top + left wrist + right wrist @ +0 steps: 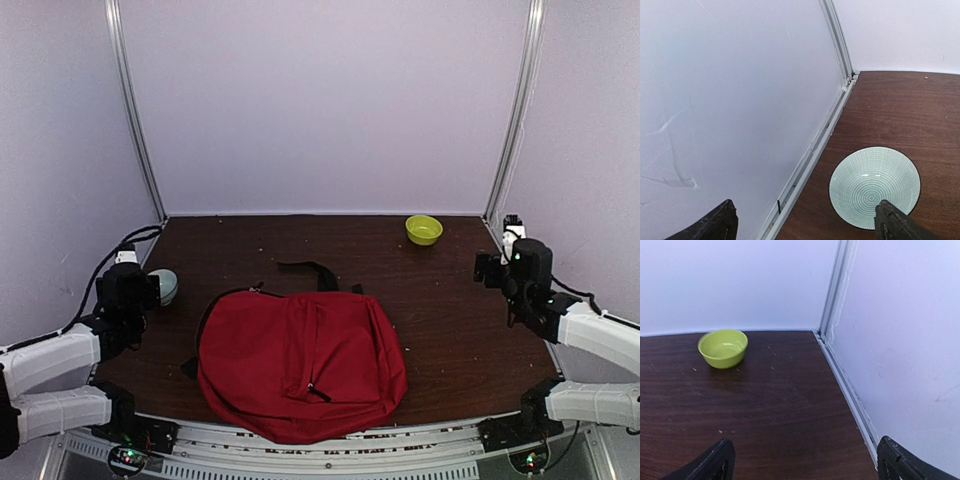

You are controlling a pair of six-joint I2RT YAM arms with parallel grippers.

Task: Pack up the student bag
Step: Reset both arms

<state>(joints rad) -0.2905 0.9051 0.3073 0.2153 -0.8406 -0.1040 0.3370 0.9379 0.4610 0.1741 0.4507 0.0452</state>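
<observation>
Nearby, teal bowl point(874, 187) left of student bag point(300, 365); lime bowl point(423, 229) back-right.

The left arm point(60, 360) sits folded low at its own side, its left gripper point(805, 203) spread wide and empty — the right arm point(600, 335) mirrors it, the right gripper point(805, 440) equally wide, holding nothing.

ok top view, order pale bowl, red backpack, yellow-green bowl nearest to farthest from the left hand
1. pale bowl, left edge, beside the left hand
2. red backpack, front centre
3. yellow-green bowl, back right
</observation>
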